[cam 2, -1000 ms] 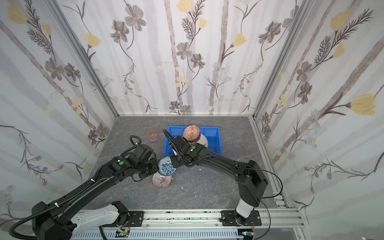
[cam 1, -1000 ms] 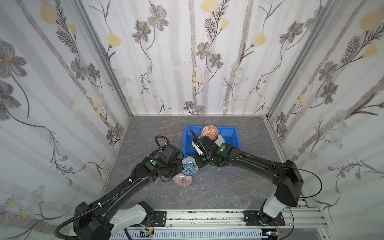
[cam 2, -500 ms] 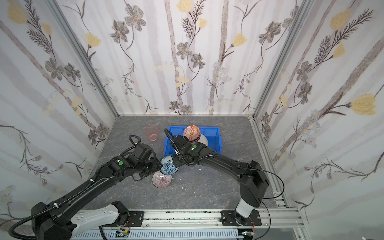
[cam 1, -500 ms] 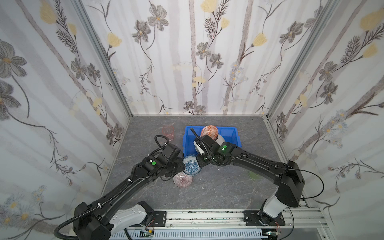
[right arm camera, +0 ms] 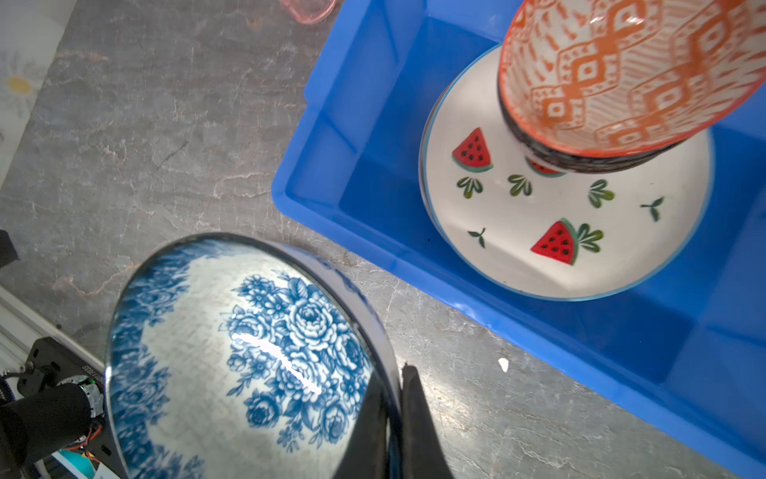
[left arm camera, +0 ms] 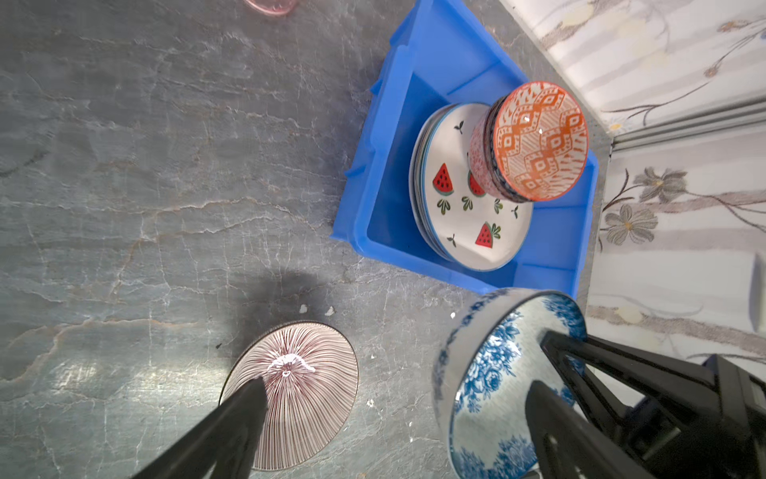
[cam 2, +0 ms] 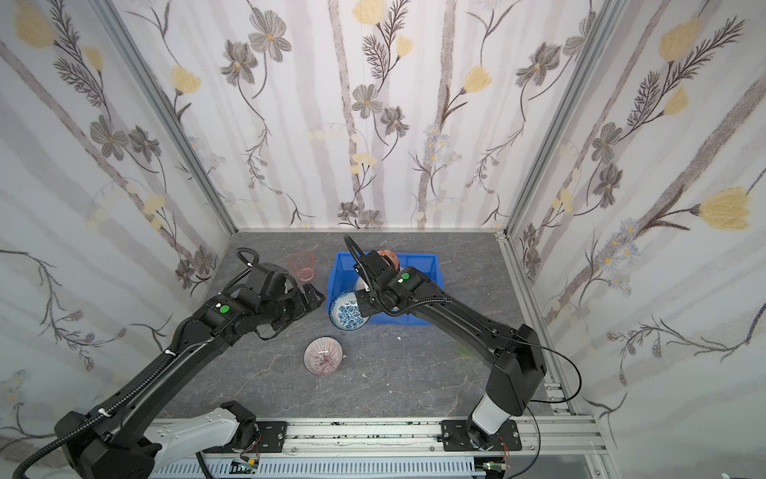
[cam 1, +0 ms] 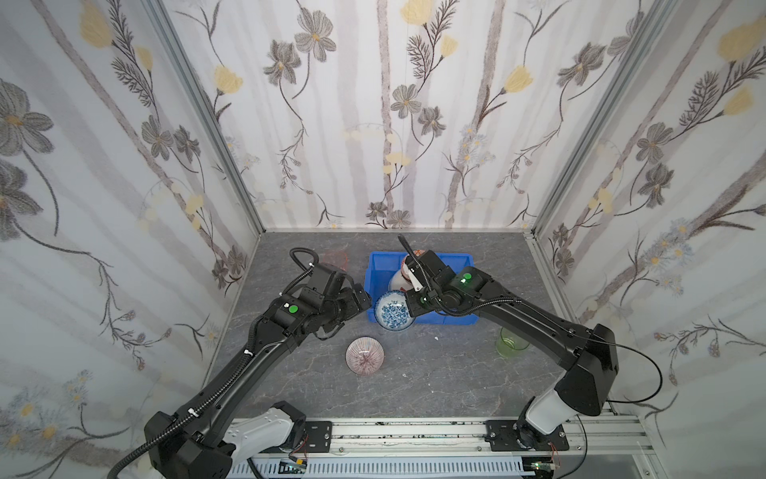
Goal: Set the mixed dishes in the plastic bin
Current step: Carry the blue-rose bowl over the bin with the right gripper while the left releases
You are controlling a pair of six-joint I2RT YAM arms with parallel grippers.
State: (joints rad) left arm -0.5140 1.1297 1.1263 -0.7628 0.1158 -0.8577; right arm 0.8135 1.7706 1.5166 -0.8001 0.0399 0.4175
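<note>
Quick headcount, lol. Bowls: four as far as I can see, a blue-and-white bowl (cam 1: 393,311), a red-striped bowl (cam 1: 364,356), an orange bowl (left arm camera: 539,141) and a dark-rimmed bowl (right arm camera: 588,164) nested right under the orange one. Cups: two, a pink cup (cam 2: 301,265) and a green cup (cam 1: 512,343). Plates: one watermelon plate (left arm camera: 472,215) on top of a stack, with a few more plate rims (left arm camera: 416,182) under it, can't get an exact number. Bins: just one blue bin (left arm camera: 435,62).
</note>
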